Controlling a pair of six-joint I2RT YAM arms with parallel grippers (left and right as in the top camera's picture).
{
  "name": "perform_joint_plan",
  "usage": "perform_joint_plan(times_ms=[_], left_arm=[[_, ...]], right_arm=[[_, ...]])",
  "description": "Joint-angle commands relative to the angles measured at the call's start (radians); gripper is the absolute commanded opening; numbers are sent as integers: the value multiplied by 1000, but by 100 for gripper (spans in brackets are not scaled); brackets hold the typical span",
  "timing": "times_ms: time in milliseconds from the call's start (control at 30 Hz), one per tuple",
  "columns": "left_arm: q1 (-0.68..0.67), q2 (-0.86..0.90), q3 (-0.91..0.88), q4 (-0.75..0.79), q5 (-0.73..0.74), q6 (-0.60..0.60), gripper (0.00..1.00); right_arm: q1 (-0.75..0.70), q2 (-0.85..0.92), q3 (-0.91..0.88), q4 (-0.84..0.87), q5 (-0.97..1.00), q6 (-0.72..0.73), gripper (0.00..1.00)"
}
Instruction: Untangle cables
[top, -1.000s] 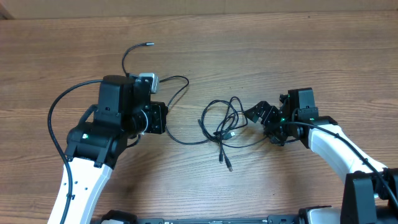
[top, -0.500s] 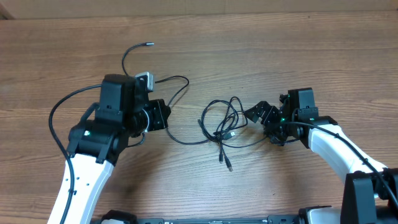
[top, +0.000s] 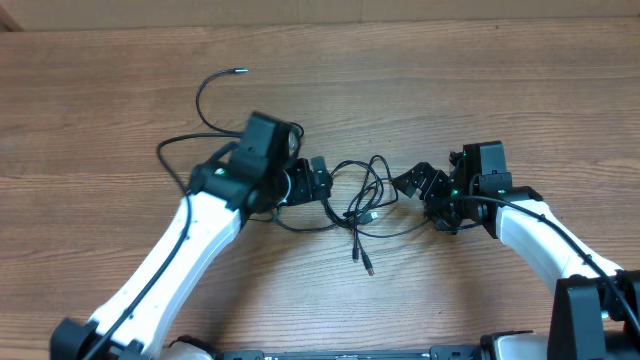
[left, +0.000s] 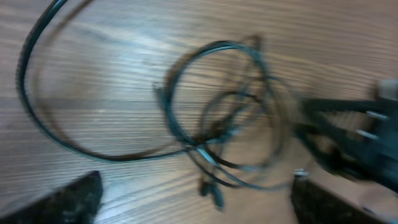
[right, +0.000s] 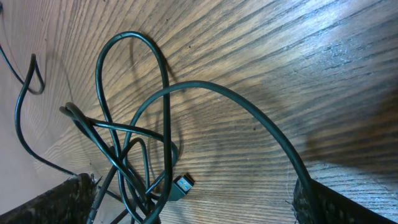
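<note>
Your left gripper (top: 322, 178) stood with its jaws spread wide and nothing between them, just at the left edge of the cables (top: 360, 200), which lay in a loose tangle of loops at the middle of the wooden table (top: 500, 80). Your right gripper (top: 405, 186) faced the tangle from the opposite side, its jaws likewise wide apart and clamped on nothing, with one strand arcing over the wood between them. A plug end (top: 368, 268) trailed toward the near edge. Another strand curled away to the far left, ending in a metal tip (top: 238, 71).
</note>
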Motion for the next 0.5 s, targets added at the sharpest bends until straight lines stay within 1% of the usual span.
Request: perform_joint_plan(times_ms=[0,33,67,133,167,200,267,300,400,467], left_arm=[[14,55,15,11,-261,-15,100],[23,79,15,19,-346,-2,97],[24,96,15,29,-386,24,94],[24,135,15,53,-415,109,89],[24,161,15,63,-412,144,88],[24,190,15,64,-403,153,89],[24,247,15,60,-403,146,98],[25,277,15,61,-404,138,100],[28,353,15,83,-406,98,99],[28,391,15,86,-396,58,84]], right_arm=[[-4,-16,4,4,-4,7,100],[-4,-16,4,4,-4,7,100],[-4,-16,4,4,-4,7,100],[-4,-16,4,4,-4,7,100],[-4,-16,4,4,-4,7,100],[-4,-16,4,4,-4,6,100],[-4,-16,4,4,-4,7,100],[-4,-16,4,4,-4,7,100],[-4,-16,4,4,-4,7,100],[-4,-16,4,4,-4,7,100]])
